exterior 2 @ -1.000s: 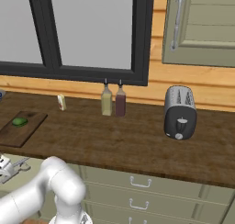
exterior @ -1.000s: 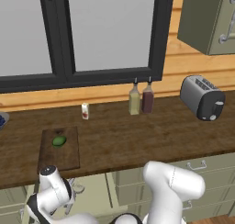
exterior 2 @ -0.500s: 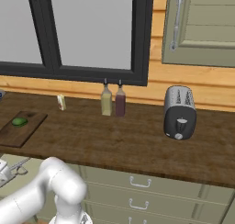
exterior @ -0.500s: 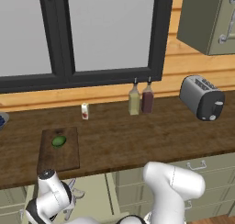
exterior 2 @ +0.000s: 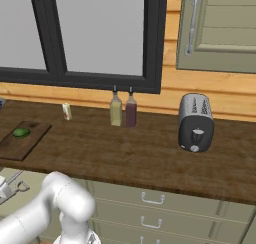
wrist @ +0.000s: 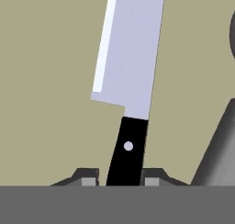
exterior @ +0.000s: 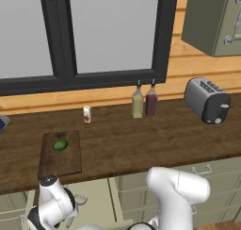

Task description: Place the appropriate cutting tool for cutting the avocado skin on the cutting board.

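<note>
Dark brown wooden counter (exterior: 141, 139) runs under a black-framed window (exterior: 94, 36), carrying a toaster (exterior: 207, 101) and two bottles (exterior: 144, 101). The cutting board (exterior: 60, 153) holds the avocado (exterior: 60, 145). Below, over an olive drawer floor, the gripper (wrist: 123, 179) pinches the knife (wrist: 128, 76) by its black, riveted handle; silver blade points away.

Both base views look forward and down at the same counter (exterior: 141, 144) and toaster (exterior: 207, 101), from its left and right; the hand view looks very closely at the knife (wrist: 128, 94).
</note>
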### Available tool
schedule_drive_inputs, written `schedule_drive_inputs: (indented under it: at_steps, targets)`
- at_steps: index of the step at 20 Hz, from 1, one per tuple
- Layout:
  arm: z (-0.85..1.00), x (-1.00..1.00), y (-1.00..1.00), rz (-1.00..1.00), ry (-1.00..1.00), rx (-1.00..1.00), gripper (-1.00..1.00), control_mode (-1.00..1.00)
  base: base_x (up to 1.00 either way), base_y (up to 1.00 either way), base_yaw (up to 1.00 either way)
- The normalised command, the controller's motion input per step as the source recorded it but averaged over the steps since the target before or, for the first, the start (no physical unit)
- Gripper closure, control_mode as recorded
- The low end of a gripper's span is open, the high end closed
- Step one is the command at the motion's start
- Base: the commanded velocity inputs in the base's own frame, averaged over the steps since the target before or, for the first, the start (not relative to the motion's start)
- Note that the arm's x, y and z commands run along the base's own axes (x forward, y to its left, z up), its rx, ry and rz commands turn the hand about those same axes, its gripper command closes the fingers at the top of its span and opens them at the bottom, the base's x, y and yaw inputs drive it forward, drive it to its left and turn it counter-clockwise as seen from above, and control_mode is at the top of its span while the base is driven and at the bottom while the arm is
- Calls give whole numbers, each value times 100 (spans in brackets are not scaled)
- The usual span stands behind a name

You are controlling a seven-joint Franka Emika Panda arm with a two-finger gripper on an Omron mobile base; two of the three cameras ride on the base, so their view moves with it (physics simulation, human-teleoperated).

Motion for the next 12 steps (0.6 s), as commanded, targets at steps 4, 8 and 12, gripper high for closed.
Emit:
schedule_drive_inputs:
  at_steps: [4, 8, 12]
  targets:
    - [50, -31, 0, -5, 0, 0, 100, -100, 0, 0, 0]
    - [73, -28, 0, -8, 0, 0, 100, -100, 0, 0, 0]
    - [60, -65, 0, -15, 0, 0, 100, -100, 0, 0, 0]
